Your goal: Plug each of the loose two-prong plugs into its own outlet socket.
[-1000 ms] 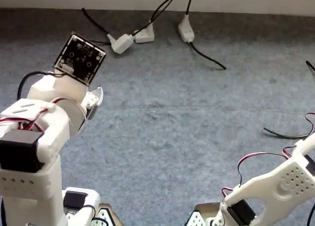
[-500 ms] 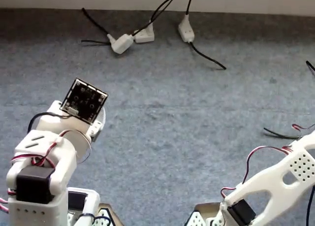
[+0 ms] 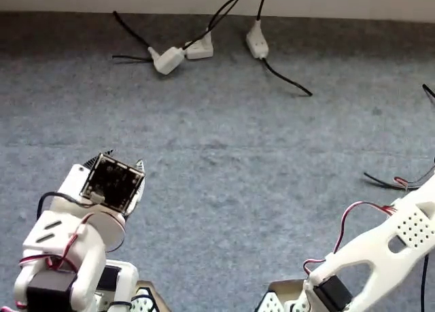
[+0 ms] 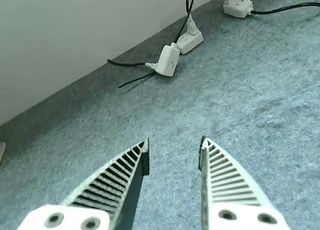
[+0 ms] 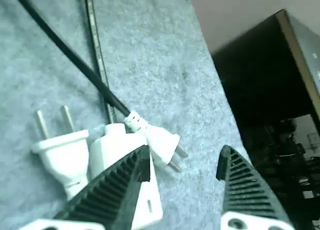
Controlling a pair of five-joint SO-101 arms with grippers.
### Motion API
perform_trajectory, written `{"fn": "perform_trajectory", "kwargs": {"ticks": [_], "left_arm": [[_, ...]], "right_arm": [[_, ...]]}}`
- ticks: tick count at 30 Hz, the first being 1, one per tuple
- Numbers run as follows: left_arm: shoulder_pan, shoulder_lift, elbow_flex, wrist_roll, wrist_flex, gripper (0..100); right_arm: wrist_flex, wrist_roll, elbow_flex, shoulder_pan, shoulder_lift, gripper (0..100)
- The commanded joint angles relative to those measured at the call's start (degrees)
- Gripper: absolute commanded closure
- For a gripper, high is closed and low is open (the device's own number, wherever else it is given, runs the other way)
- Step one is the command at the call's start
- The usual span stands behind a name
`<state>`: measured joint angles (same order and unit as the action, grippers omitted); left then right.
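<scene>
In the left wrist view my left gripper (image 4: 173, 146) is open above bare carpet with nothing between its fingers. Far ahead by the wall lie three white outlet sockets on black cords (image 4: 167, 60) (image 4: 190, 39) (image 4: 236, 7); the high view shows them along the far edge (image 3: 168, 59) (image 3: 199, 49) (image 3: 256, 39). In the right wrist view my right gripper (image 5: 184, 160) is open just over two loose white two-prong plugs: one (image 5: 61, 153) lying beside a white block (image 5: 119, 146), the other (image 5: 161, 143) on a black cable, between the fingers.
The left arm (image 3: 88, 217) is folded back at the near left and the right arm (image 3: 380, 251) stretches off the near right edge. A loose black cable end (image 3: 289, 82) lies near the right socket. A dark cabinet (image 5: 270, 99) stands beyond the carpet.
The left arm has drawn back and lowered toward the near edge, away from the sockets. The right arm has shifted slightly farther right.
</scene>
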<state>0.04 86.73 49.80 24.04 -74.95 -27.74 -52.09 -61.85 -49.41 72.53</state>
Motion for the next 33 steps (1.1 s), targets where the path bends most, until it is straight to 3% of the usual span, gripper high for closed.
{"fn": "perform_trajectory", "kwargs": {"ticks": [1, 5, 9, 16, 19, 24, 29, 33], "left_arm": [[-0.40, 1.54, -0.04, -0.35, 1.05, 84], [-0.40, 1.71, 0.04, -0.35, 0.70, 84], [-0.40, 1.98, 0.04, -0.35, 0.62, 84], [-0.40, 1.98, 2.33, -0.35, 1.05, 84], [-0.31, 1.98, 4.09, -0.35, 2.11, 84], [-0.31, 1.98, 8.31, -0.44, 6.33, 84], [-0.31, 2.07, 13.85, -0.44, 10.99, 84], [-0.31, 2.07, 19.03, -0.44, 15.21, 84]], "right_arm": [[-25.45, -1.67, -7.87, 1.71, -2.33, 76.2], [-52.18, -7.82, -16.13, 4.09, -3.38, 76.2], [-70.73, -13.01, -22.81, 5.93, -3.47, 76.2], [-69.14, -11.60, -34.95, 4.70, -3.65, 76.2], [-61.49, -8.53, -39.96, 3.91, -3.74, 76.2], [-28.26, 4.31, -36.00, 0.92, -1.71, 76.1], [-10.68, -2.90, -23.16, 1.27, 1.54, 76.1], [3.30, -2.99, -12.70, 2.86, 4.00, 76.2]]}}
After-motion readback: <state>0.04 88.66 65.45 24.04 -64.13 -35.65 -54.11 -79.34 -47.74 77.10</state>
